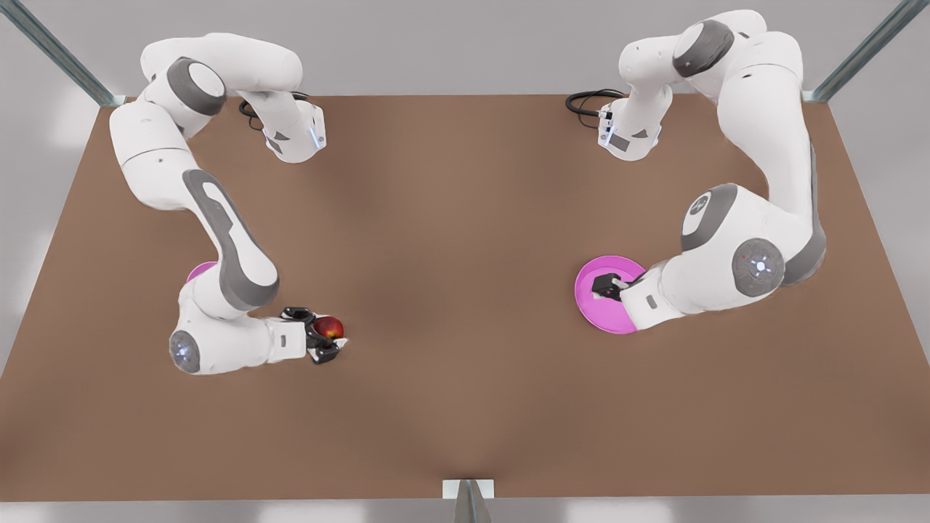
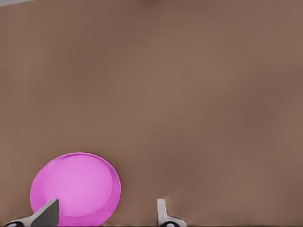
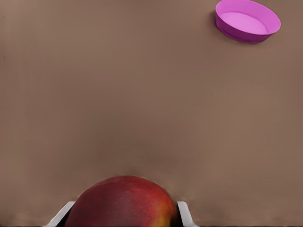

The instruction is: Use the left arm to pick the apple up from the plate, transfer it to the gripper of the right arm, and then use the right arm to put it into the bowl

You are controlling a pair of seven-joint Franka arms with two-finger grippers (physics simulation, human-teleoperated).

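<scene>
The red apple (image 1: pixel 328 327) is held above the table at the front view's left, with my right gripper (image 1: pixel 337 332) shut on it. The right wrist view has the apple (image 3: pixel 123 201) between the pale fingertips (image 3: pixel 184 213), and the small deep pink bowl (image 3: pixel 247 21) stands farther off. In the front view the bowl (image 1: pixel 199 271) peeks out behind that arm. On the front view's right my left gripper (image 1: pixel 607 286) hovers over the wide pink plate (image 1: pixel 607 316). Its fingertips (image 2: pixel 162 212) stand open and apart with nothing between them, above the bare plate (image 2: pixel 75 182).
A brown table (image 1: pixel 465 290) spans the scene, with metal frame posts (image 1: pixel 468 501) at its corners and front edge. Both arms' elbows rise over the table's back corners.
</scene>
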